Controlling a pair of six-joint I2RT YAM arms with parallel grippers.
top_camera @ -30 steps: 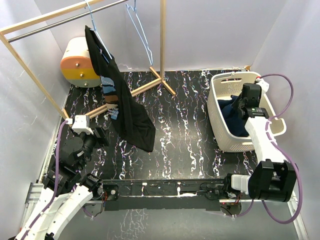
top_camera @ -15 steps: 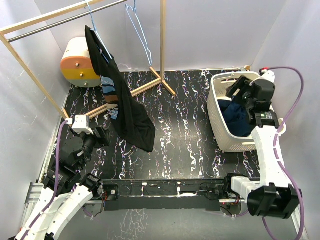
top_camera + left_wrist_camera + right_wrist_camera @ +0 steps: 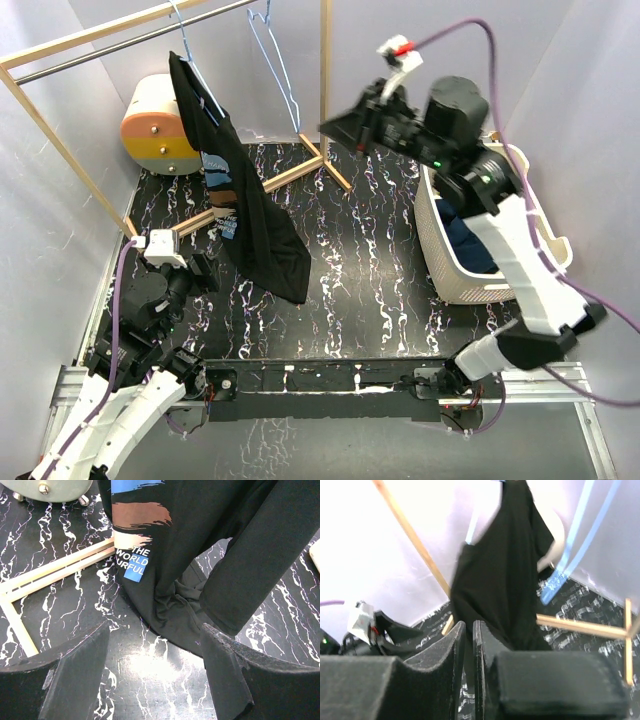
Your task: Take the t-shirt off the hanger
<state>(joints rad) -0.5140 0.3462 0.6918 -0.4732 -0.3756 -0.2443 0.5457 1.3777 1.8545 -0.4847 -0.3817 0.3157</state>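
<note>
1. Left gripper [image 3: 152, 647]: low at the near-left of the table. I see its jaws spread wide with nothing between them. It faces the t-shirt's lower end without touching it.
2. Rack [image 3: 60, 140]: a wooden frame carrying a metal rail, standing along the far-left side.
3. Round cabinet [image 3: 160, 125]: cream and orange, in the far-left corner behind the rack.
4. T-shirt [image 3: 245, 205]: black, with a blue and brown print. It hangs on a blue hanger [image 3: 188, 50] hooked over the rail, slanting down to the right. Its lower end reaches the black marbled table [image 3: 380, 260].
5. Second hanger [image 3: 283, 65]: blue and bare, on the same rail to the right of the t-shirt.
6. Right gripper [image 3: 335, 128]: raised high above the table, between the rack's upright post and the basket, and pointing left toward the rack. I read its fingers as drawn together with only a sliver between them, holding nothing.
7. Basket [image 3: 437, 240]: white, at the right side of the table, with a dark blue cloth [image 3: 465, 230] lying inside.
</note>
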